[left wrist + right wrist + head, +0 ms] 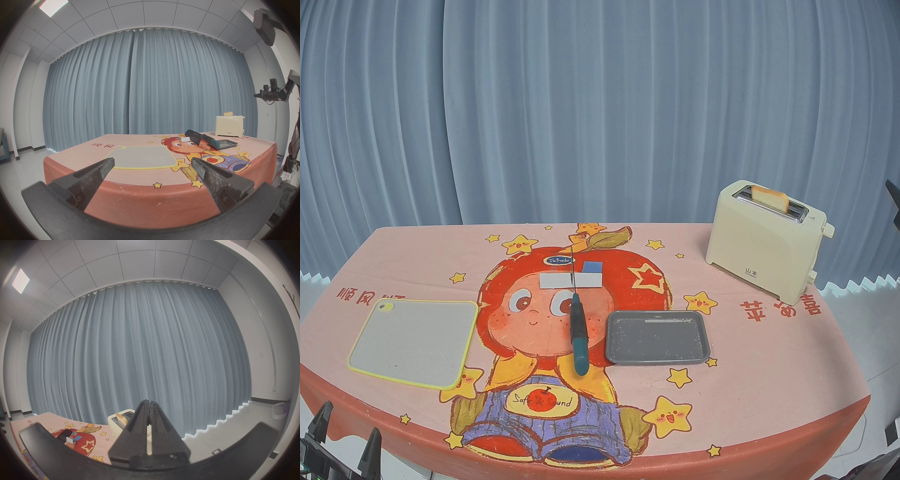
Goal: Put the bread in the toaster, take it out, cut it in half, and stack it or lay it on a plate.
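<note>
Left gripper hangs off the table's near-left edge, fingers spread wide, nothing in them. Then cutting board, knife (blade propped on a small white block), grey plate just beside it. Bread sticks up out of the toaster, far right. Right gripper is pinched together, empty.

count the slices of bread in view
1. The bread sticks up out of the toaster at the far right of the table. A second slice sunk deeper inside would be hidden.
</note>
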Available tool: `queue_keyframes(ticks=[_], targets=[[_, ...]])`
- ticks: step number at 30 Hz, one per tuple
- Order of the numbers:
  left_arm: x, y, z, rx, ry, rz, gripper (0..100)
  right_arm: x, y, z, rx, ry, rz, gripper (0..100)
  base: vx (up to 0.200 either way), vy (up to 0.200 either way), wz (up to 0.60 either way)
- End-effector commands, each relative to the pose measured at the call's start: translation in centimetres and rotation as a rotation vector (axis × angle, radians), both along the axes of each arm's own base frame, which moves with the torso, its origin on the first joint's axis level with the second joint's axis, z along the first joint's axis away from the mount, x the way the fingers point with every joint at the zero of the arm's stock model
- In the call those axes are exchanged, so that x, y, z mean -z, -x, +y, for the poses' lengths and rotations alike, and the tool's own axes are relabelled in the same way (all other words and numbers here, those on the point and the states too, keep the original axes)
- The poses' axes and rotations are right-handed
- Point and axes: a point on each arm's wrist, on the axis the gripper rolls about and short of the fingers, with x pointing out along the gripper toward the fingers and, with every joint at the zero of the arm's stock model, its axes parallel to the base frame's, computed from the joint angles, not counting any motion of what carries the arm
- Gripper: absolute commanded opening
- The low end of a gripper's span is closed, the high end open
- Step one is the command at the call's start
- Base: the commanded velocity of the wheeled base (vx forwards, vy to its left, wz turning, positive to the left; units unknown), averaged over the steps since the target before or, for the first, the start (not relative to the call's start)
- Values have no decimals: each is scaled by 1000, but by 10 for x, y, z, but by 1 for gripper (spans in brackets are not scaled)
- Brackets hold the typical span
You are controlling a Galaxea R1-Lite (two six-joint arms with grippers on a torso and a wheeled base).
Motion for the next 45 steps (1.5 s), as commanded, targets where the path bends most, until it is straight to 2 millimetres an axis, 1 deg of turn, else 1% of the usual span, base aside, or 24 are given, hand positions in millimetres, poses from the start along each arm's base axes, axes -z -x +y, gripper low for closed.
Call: queue_keyframes(ticks=[1, 5, 10, 11, 14, 16, 18, 19, 20, 23, 25, 26, 27, 28, 29, 32, 35, 37, 40, 44, 45], targets=[[5, -1, 0, -1, 0, 17, 100, 8, 1, 0, -32, 1, 26, 0, 0, 0, 0], [5, -1, 0, -1, 0, 17, 100, 15, 4, -5, -86, 10, 55, 0, 0, 0, 0], [5, -1, 0, -1, 0, 17, 100, 25, 2, -13, -78, 50, 94, 0, 0, 0, 0], [5, -1, 0, -1, 0, 17, 100, 31, -6, -17, -71, 40, 126, 0, 0, 0, 0], [5, -1, 0, -1, 0, 17, 100, 38, -14, -20, -75, 31, 149, 0, 0, 0, 0], [5, -1, 0, -1, 0, 17, 100, 47, -24, -22, -90, 26, 163, 0, 0, 0, 0], [5, -1, 0, -1, 0, 17, 100, 59, -34, -26, -129, 29, 180, 0, 0, 0, 0], [5, -1, 0, -1, 0, 17, 100, 59, -34, -26, -129, 29, 180, 0, 0, 0, 0], [5, -1, 0, -1, 0, 19, 100, 68, -40, -30, -182, 63, 163, 0, 0, 0, 0], [5, -1, 0, -1, 0, 19, 100, 82, -45, -41, -228, 122, 122, 0, 0, 0, 0], [5, -1, 0, -1, 0, 19, 100, 82, -45, -41, -228, 122, 122, 0, 0, 0, 0], [5, -1, 0, -1, 0, 19, 100, 89, -60, -50, -286, 168, 61, 0, 0, 0, 0], [5, -1, 0, -1, 0, 19, 100, 92, -69, -54, -295, 178, 50, 0, 0, 0, 0], [5, -1, 0, -1, 0, 19, 100, 92, -69, -54, -295, 178, 50, 0, 0, 0, 0], [5, -1, 0, -1, 0, 19, 100, 100, -87, -62, -300, 197, 32, 0, 0, 0, 0], [5, -1, 0, -1, 0, 17, 100, 115, -110, -67, -322, 244, -21, 0, 0, 0, 0], [5, -1, 0, -1, 0, 19, 100, 119, -112, -67, -342, 274, -61, 0, 0, 0, 0], [5, -1, 0, -1, 0, 17, 100, 120, -111, -68, -354, 268, -53, 0, 0, 0, 0], [5, -1, 0, -1, 0, 17, 100, 118, -113, -68, -355, 262, -61, 0, 0, 0, 0], [5, -1, 0, -1, 0, 17, 100, 118, -115, -64, -357, 255, -61, 0, 0, 0, 0], [5, -1, 0, -1, 0, 17, 100, 119, -117, -59, -354, 247, -55, 0, 0, 0, 0]])
